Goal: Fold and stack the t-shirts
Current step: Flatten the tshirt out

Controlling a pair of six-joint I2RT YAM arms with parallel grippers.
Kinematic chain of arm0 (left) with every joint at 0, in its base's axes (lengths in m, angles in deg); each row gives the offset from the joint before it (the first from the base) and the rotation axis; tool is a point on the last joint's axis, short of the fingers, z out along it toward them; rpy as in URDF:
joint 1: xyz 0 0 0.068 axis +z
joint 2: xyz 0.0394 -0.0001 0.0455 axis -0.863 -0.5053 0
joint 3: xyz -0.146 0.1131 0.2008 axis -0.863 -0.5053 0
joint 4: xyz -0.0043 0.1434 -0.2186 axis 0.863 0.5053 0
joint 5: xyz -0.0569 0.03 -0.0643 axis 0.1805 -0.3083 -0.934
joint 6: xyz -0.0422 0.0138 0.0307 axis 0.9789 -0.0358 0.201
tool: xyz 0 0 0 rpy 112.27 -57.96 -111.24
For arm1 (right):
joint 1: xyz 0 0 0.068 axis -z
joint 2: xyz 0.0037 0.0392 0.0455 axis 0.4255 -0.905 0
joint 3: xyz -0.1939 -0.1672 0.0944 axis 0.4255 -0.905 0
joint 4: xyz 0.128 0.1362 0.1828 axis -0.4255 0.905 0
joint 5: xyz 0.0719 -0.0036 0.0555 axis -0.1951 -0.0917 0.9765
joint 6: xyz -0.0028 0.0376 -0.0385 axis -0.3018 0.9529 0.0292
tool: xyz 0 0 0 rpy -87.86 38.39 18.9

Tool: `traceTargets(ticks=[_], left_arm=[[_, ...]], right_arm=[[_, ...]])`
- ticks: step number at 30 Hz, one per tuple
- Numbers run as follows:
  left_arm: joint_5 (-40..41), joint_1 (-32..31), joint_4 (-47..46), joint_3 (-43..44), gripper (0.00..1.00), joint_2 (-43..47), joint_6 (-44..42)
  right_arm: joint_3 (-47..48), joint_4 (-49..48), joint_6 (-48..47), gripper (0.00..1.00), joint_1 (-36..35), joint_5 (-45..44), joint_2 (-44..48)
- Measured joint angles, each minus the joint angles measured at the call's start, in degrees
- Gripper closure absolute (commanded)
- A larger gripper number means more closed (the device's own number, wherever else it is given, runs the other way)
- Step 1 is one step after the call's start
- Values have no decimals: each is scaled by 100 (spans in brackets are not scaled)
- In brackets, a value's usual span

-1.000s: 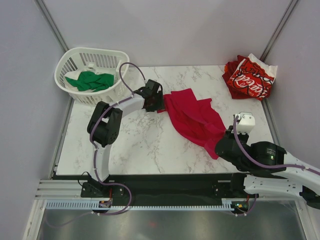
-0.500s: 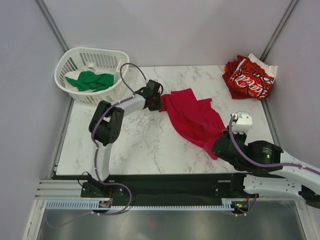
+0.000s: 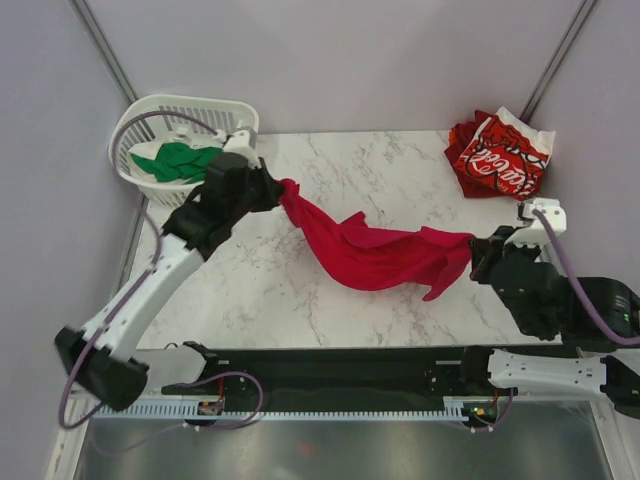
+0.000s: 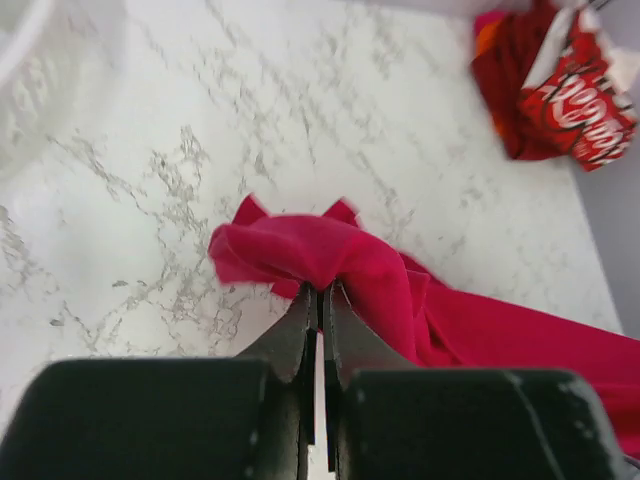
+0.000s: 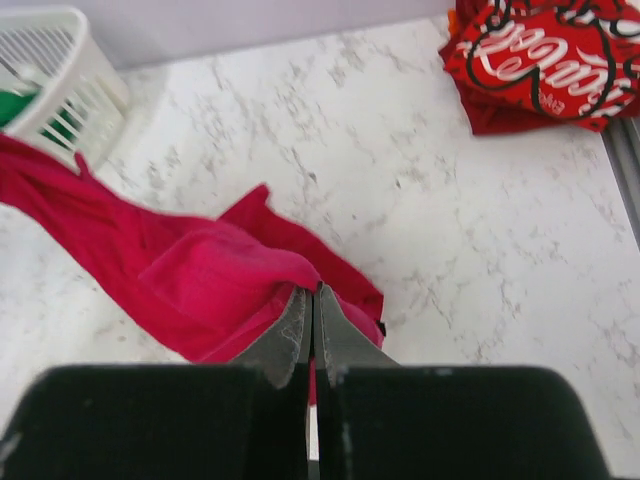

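- Reading the far right corner first, you see the red-and-white t-shirt [image 3: 500, 155] bunched at the edge of the tabletop [image 3: 300, 295]. Its white script looks like the Coca-Cola logo, though the folds hide part of the lettering.
- You have the crimson t-shirt [image 3: 375, 255] strung between both hands. Its long axis runs left to right across the tabletop, from beside the basket [image 3: 190, 105] to the right side.
- Its middle sags toward the near edge, and a loose flap points down close to the right end.
- Your left hand [image 3: 272, 188] is pressed together on one bunched end of the crimson t-shirt, just beside the basket. The left wrist view shows cloth gathered over its tip.
- Your right hand [image 3: 478, 252] pinches the opposite end. In the right wrist view it is closed, with red fabric folded over it.
- You can see the green t-shirt [image 3: 180, 160] lying crumpled inside the white slatted basket at the far left corner.
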State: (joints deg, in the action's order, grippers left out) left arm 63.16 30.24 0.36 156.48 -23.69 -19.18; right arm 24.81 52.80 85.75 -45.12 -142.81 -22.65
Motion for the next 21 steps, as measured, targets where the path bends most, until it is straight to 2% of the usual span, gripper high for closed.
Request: traceTargets(ticks=[3, 11, 14, 17, 18, 19, 21], left_arm=[[72, 2, 442, 184, 98, 1165, -157], [356, 2, 2072, 970, 98, 2361, -339], [330, 0, 2385, 942, 98, 2761, -439], [243, 2, 2439, 503, 98, 3305, -511], [164, 2, 2472, 278, 94, 3482, -511], [79, 2, 2474, -37, 74, 3685, -505], [-264, 2, 2524, -809, 52, 3989, -404]], right_arm=[[566, -247, -518, 100, -2, -39, 186], [1561, -938, -1687, 100, -2, -184, 767], [1711, -1086, -1926, 100, -2, -302, 859], [1707, -1191, -2061, 100, -2, -393, 890], [1663, -1220, -2076, 100, -2, -398, 892], [1569, -1246, -2085, 100, -2, -402, 894], [1305, -1257, -2065, 100, -2, -391, 901]])
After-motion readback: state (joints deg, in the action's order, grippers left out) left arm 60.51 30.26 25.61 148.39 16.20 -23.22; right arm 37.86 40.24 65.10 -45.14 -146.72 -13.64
